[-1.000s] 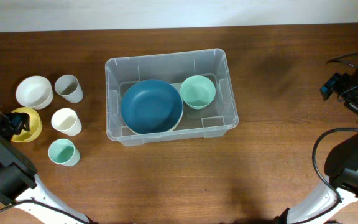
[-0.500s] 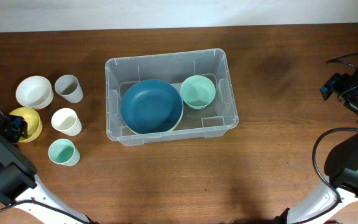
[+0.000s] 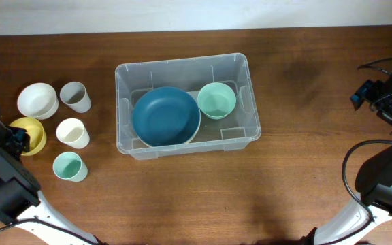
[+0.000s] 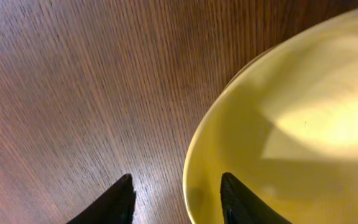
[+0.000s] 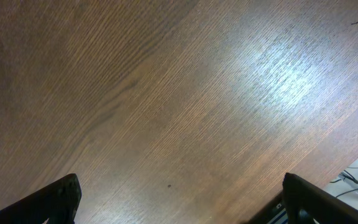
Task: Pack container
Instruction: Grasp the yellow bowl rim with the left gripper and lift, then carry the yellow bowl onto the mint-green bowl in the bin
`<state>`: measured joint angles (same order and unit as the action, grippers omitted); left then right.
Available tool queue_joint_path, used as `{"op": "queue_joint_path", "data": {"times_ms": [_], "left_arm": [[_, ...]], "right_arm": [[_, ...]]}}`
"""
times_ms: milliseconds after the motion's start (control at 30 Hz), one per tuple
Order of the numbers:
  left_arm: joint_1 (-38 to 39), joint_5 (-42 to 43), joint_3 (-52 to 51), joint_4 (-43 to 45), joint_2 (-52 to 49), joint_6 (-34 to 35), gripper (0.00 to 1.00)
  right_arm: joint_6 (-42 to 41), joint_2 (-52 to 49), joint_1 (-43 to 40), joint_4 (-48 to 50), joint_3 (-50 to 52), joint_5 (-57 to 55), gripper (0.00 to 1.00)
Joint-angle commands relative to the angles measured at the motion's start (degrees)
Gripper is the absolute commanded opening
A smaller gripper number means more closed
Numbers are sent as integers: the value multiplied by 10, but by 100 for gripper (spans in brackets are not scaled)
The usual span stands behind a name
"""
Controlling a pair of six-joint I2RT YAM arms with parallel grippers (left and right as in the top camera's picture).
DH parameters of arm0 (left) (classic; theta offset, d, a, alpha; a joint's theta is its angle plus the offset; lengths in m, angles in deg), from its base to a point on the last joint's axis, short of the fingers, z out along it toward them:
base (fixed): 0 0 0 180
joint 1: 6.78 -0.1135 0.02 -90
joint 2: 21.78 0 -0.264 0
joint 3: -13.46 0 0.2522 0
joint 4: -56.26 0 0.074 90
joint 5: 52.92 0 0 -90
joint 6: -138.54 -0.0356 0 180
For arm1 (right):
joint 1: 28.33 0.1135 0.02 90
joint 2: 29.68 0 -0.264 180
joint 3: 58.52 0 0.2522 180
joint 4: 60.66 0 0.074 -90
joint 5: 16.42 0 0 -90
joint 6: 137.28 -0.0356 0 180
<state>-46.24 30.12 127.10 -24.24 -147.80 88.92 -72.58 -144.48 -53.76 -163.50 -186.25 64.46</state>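
On the brown wooden bench [image 3: 182, 197], the clear container [image 3: 182, 63] is sitting at the middle, holding a blue bowl [image 3: 165, 116] and a mint bowl [image 3: 216, 100]. Far left, the left fingers [image 4: 120, 202] are straddling the rim of the yellow bowl [image 4: 291, 124], one inside and one outside; whether they are pinching it I cannot tell. The right fingers [image 5: 58, 199] are hanging wide apart over bare wood.

Nothing legible — no text can be read on the container [image 3: 182, 62] or elsewhere.
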Motion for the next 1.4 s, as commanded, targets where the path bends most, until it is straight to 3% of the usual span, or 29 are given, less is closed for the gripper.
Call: {"op": "queue_joint_path", "data": {"times_ms": [0,67,167,333,567,900,1100,1267,1367], "left_arm": [[-5,-14,-4,2,3,3,40],[-5,-14,-4,3,3,3,33],[-5,-17,-4,4,3,4,33],[-5,-25,-4,3,3,4,16],[-5,-25,-4,1,3,3,1],[-70,-16,37,-54,9,4,1],[-134,74,124,-126,43,3,1],[-127,81,159,-150,105,-1,1],[-83,95,162,-149,190,-1,1]], "right_arm": [[-5,0,-1,0,2,-3,99],[-5,0,-1,0,2,-3,99],[-5,0,-1,0,2,-3,99],[-5,0,-1,0,2,-3,99],[-5,0,-1,0,2,-3,99],[-5,0,-1,0,2,-3,99],[-5,0,-1,0,2,-3,99],[-5,0,-1,0,2,-3,99],[-5,0,-1,0,2,-3,99]]}}
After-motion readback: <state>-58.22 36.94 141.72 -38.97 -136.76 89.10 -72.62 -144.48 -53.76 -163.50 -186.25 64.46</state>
